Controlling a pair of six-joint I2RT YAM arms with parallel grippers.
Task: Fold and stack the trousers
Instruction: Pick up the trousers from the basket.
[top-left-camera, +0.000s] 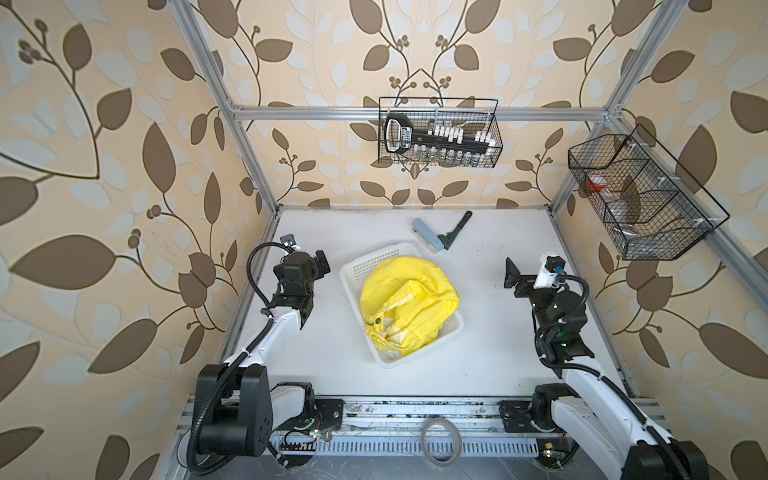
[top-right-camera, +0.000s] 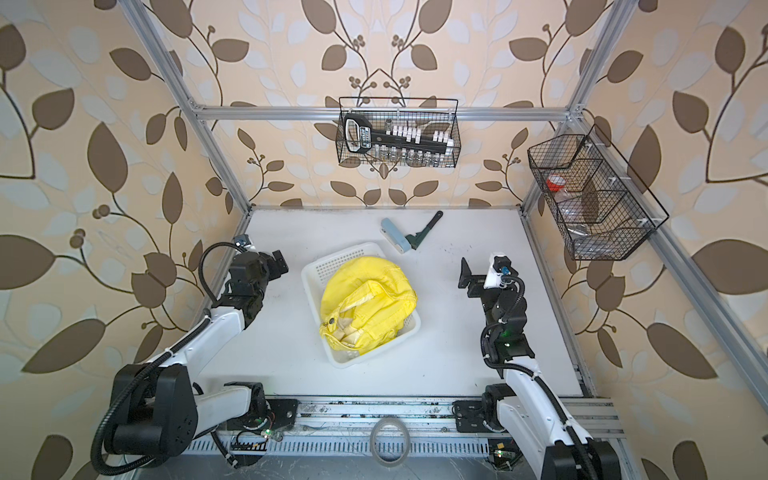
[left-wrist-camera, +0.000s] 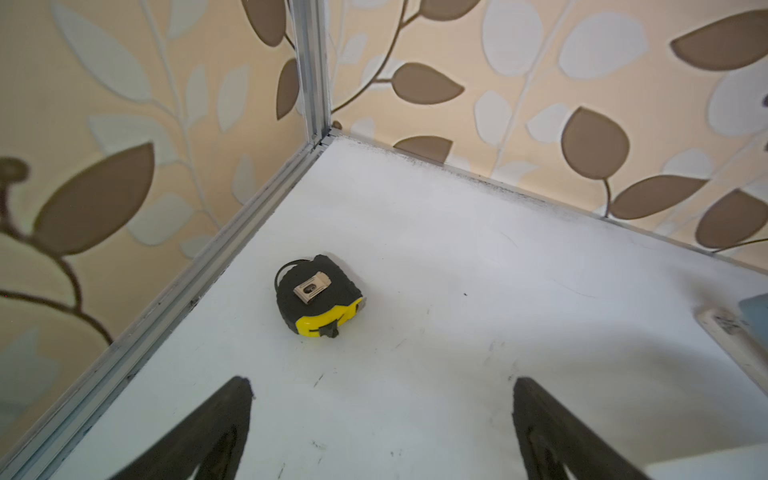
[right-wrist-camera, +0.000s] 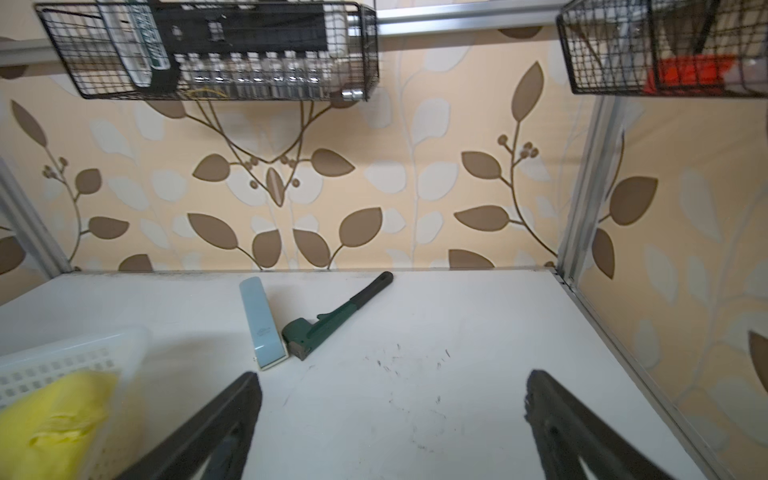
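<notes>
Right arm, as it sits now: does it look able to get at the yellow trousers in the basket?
Probably yes. The trousers bulge above the white basket rim, the right gripper is open and empty, and only bare table lies between them.

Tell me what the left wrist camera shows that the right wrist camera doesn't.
Left wrist only: a black and yellow tape measure lying near the table's corner. Right wrist only: the yellow trousers, a green wrench and two hanging wire baskets. Both: the white table, the leaf wallpaper, and an open, empty gripper, the left gripper and the right gripper respectively.
</notes>
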